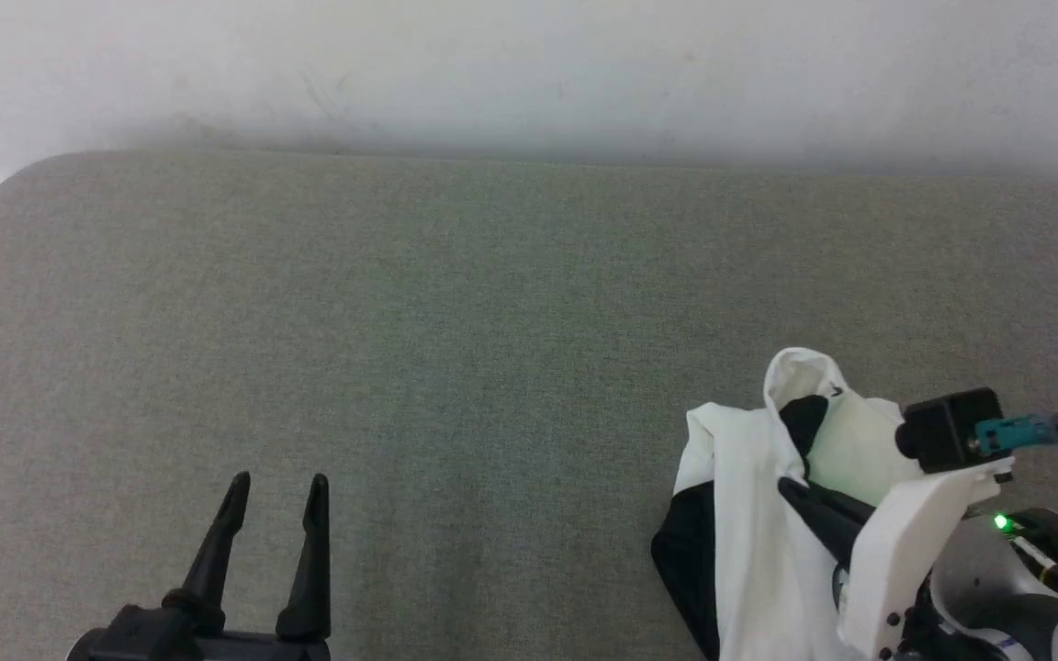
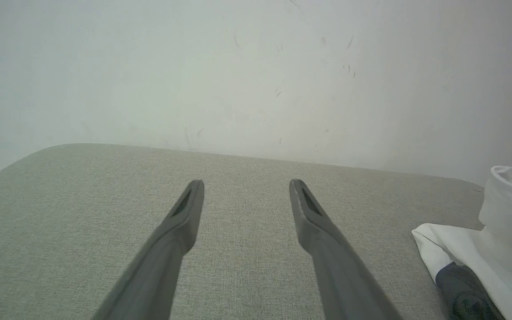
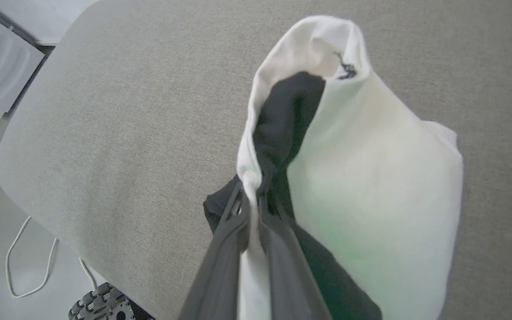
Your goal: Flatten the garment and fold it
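Garment [image 1: 749, 514] bunched up, lower part cut off at frame edge; collar & sleeves hard to sort out. R gripper [image 3: 254, 200] fingers pinched narrow on a white fold, w/ cloth rising past the tips. L gripper [image 1: 279, 482] fingers spread wide over pad [image 1: 492, 321]; garment well off to their right.

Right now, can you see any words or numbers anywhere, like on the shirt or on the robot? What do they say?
No text can be read in any view.
Garment: a small dark mark near its top fold, too small and blurred to read as letters.
Grey cushion, wall, left gripper: no writing to be seen on them.
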